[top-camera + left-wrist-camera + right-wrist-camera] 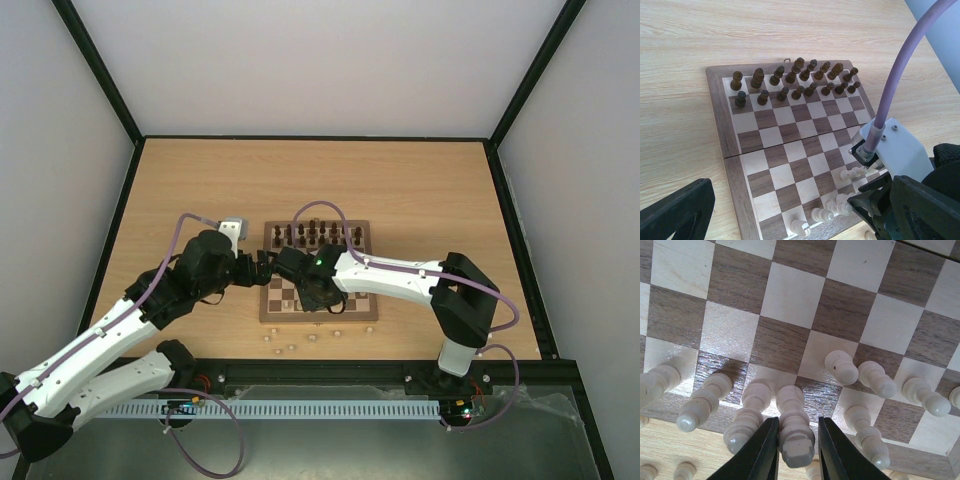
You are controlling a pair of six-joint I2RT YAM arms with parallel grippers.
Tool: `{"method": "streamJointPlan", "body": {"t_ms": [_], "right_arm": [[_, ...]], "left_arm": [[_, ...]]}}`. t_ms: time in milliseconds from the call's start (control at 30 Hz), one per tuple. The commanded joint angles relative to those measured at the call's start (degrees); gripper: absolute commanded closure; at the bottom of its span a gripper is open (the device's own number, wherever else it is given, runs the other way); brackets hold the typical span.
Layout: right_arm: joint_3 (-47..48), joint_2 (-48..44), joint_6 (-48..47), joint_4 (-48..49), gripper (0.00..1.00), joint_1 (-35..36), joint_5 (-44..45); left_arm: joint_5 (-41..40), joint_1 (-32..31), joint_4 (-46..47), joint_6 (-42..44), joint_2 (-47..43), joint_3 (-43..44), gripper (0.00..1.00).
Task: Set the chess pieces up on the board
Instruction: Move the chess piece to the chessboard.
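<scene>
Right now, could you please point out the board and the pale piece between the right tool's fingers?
Board [721, 110]: left wrist view, left border.
Pale piece [797, 450]: right wrist view, its head.

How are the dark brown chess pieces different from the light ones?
The dark pieces are brown; the pale pieces are cream. The dark pieces stand in two rows at the board's far edge; the pale pieces only partly fill the near edge, some still on the table. No dark piece is held; the right tool grips one pale piece. Both are small wooden figures.
</scene>
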Motion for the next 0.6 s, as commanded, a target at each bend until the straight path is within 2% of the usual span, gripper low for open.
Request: {"method": "streamJointPlan", "body": {"t_ms": [0, 567], "right_arm": [[-0.92, 1.30, 0.11, -1.36, 0.79, 0.15, 1.46], [-1.78, 0.25, 0.59, -3.03, 0.86, 0.18, 1.92]], "left_arm": [[0.60, 0.24, 0.76, 0.71, -0.14, 0.05, 0.01], [0.57, 0.24, 0.95, 0.69, 0.25, 0.02, 0.01]]}}
